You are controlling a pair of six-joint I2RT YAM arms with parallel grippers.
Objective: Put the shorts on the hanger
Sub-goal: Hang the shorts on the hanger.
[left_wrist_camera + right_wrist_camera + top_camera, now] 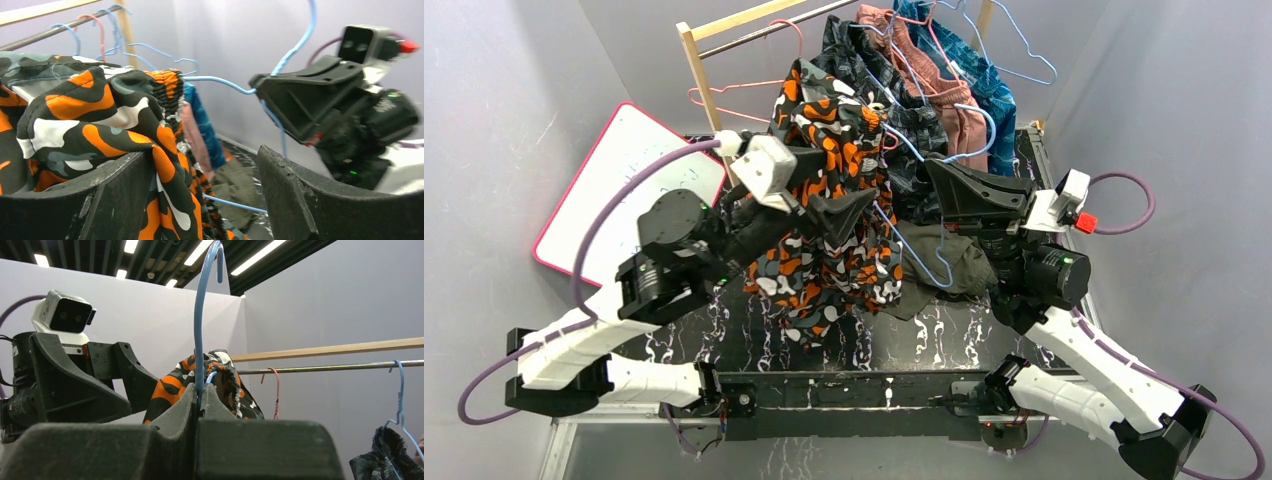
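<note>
L gripper: fingers wide apart, no clamp. Camo shorts are behind one finger, bulk at its 12 o'clock, rest hanging to 6. Blue hanger at shorts' 3 o'clock, wire meets waistband. R gripper: fingers pinched tight on hanger wire.

soft, even light fills the overhead view; shadows on the walls are faint, and the glossy dark surface carries glints. ceiling strip lights burn bright in the right wrist view. the left wrist view is slightly blurred: the shorts read clearly, the wrist camera beyond looks soft.
</note>
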